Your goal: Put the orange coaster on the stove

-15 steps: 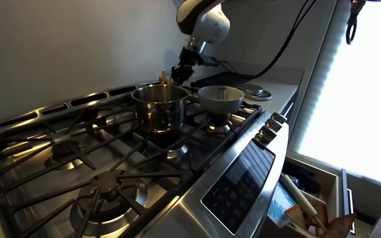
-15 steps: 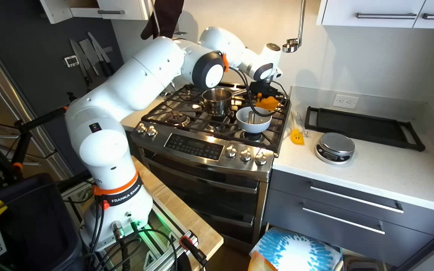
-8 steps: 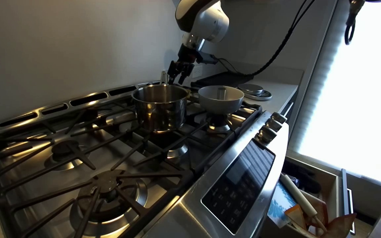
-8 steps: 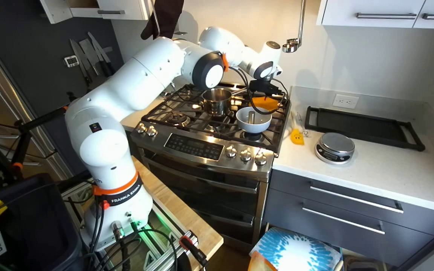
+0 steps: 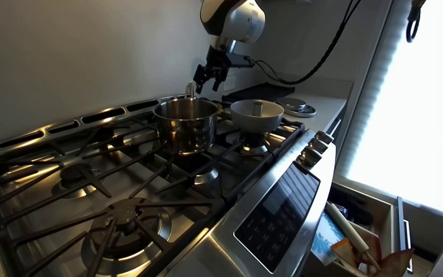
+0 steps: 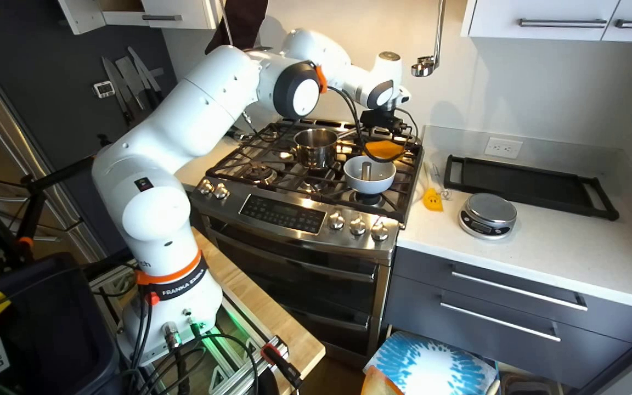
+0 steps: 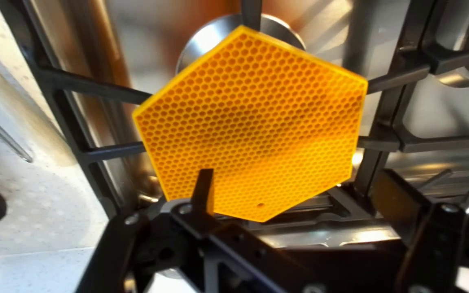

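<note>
The orange coaster (image 7: 250, 122) is a flat hexagon with a honeycomb pattern. It lies across the black grates over a back burner of the stove (image 6: 294, 280). An exterior view has the coaster (image 6: 384, 149) behind the white bowl; from the opposite camera the pot hides most of it. My gripper (image 5: 207, 87) hangs above the grates with its fingers spread. In the wrist view the gripper (image 7: 297, 177) is open with nothing held; one finger (image 7: 205, 185) overlaps the coaster's edge in the picture, while the far finger stands off to its side.
A steel pot (image 5: 185, 130), its handle pointing at the back wall, stands on the grates beside the white bowl (image 6: 370, 175). Counter items include a kitchen scale (image 6: 487, 215), a black tray (image 6: 530, 175) and a yellow spatula (image 6: 433, 199). A drawer (image 5: 385, 213) below is pulled out.
One second ago my gripper was closed on the tilted coaster above the grates. Since then its fingers have parted, the coaster has come down flat on the stove, and the gripper has risen.
</note>
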You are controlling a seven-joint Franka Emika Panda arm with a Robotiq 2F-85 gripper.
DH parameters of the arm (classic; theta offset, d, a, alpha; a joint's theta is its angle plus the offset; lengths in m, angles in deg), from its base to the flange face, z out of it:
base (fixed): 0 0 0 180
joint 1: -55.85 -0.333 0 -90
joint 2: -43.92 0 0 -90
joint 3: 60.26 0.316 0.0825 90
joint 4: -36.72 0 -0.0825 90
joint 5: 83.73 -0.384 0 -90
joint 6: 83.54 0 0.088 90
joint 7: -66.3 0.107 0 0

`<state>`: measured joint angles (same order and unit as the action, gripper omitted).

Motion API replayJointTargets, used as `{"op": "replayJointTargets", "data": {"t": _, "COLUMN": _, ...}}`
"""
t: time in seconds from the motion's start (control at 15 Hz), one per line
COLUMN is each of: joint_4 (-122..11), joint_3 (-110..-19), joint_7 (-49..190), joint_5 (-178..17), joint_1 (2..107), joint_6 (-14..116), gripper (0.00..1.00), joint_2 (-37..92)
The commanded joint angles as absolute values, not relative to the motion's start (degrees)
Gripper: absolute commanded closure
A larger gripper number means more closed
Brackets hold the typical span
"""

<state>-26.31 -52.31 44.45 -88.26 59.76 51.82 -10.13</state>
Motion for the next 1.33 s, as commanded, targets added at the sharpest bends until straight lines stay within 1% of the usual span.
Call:
{"op": "replayJointTargets", "data": {"t": 0.0, "joint_4": -37.61, "joint_3": -57.03, "joint_7": 53.50, "joint_5": -84.95, "joint_1": 56.76, "joint_6": 52.37, "gripper": 0.00, "joint_2": -2.16}}
{"op": "replayJointTargets", "data": {"t": 0.27, "joint_4": -45.22, "joint_3": -55.26, "joint_7": 51.90, "joint_5": -82.86, "joint_1": 53.81, "joint_6": 53.53, "gripper": 0.00, "joint_2": 4.42}}
{"op": "replayJointTargets", "data": {"t": 0.47, "joint_4": -52.53, "joint_3": -56.63, "joint_7": 55.64, "joint_5": -78.58, "joint_1": 49.04, "joint_6": 55.38, "gripper": 0.00, "joint_2": 11.99}}
{"op": "replayJointTargets", "data": {"t": 0.73, "joint_4": -62.06, "joint_3": -62.93, "joint_7": 72.77, "joint_5": -70.69, "joint_1": 40.95, "joint_6": 59.98, "gripper": 0.00, "joint_2": 22.09}}
{"op": "replayJointTargets", "data": {"t": 0.93, "joint_4": -69.42, "joint_3": -63.80, "joint_7": 84.60, "joint_5": -66.65, "joint_1": 40.14, "joint_6": 57.07, "gripper": 0.00, "joint_2": 29.54}}
{"op": "replayJointTargets", "data": {"t": 1.13, "joint_4": -77.94, "joint_3": -64.11, "joint_7": 92.86, "joint_5": -64.43, "joint_1": 41.64, "joint_6": 54.40, "gripper": 0.00, "joint_2": 36.88}}
{"op": "replayJointTargets", "data": {"t": 1.27, "joint_4": -83.42, "joint_3": -63.15, "joint_7": 92.04, "joint_5": -62.05, "joint_1": 43.21, "joint_6": 47.73, "gripper": 0.00, "joint_2": 41.09}}
